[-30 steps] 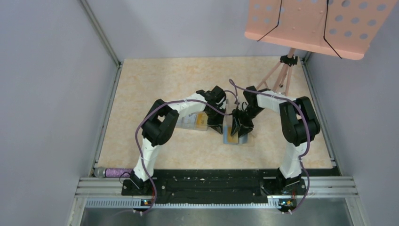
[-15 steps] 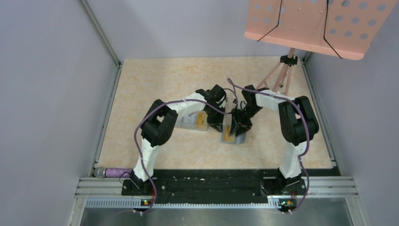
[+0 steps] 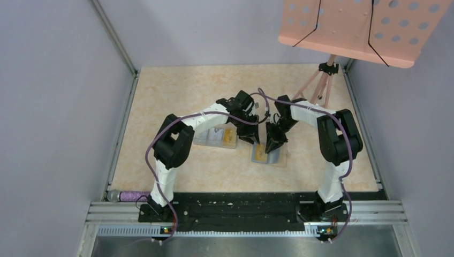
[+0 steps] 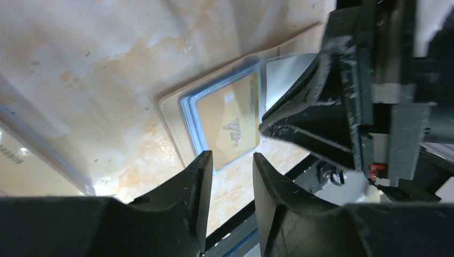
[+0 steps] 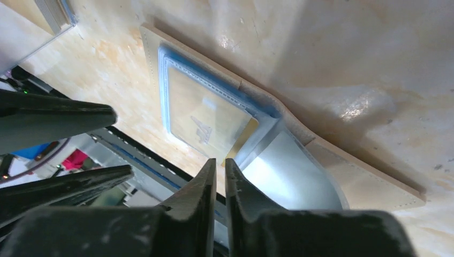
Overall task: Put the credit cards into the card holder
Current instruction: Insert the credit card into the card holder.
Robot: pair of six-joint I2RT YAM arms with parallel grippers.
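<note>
One yellow card [image 5: 206,115] sits in the open card holder [image 5: 369,184] on the surface [image 3: 176,96], a bluish clear plastic sleeve at its three o'clock. Left jaws half-open, empty; right jaws narrow, grip unclear.

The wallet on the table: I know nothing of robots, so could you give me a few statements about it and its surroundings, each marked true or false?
1. The card holder lies open on the table. True.
2. A yellow-orange card sits in its blue-edged pocket. True.
3. The left gripper is clamped on that yellow-orange card. False: its fingers stand apart with nothing between them.
4. The card holder lies in the table's far left corner. False: it lies near the middle.
5. A pink perforated board hangs over the far right corner. True.
</note>
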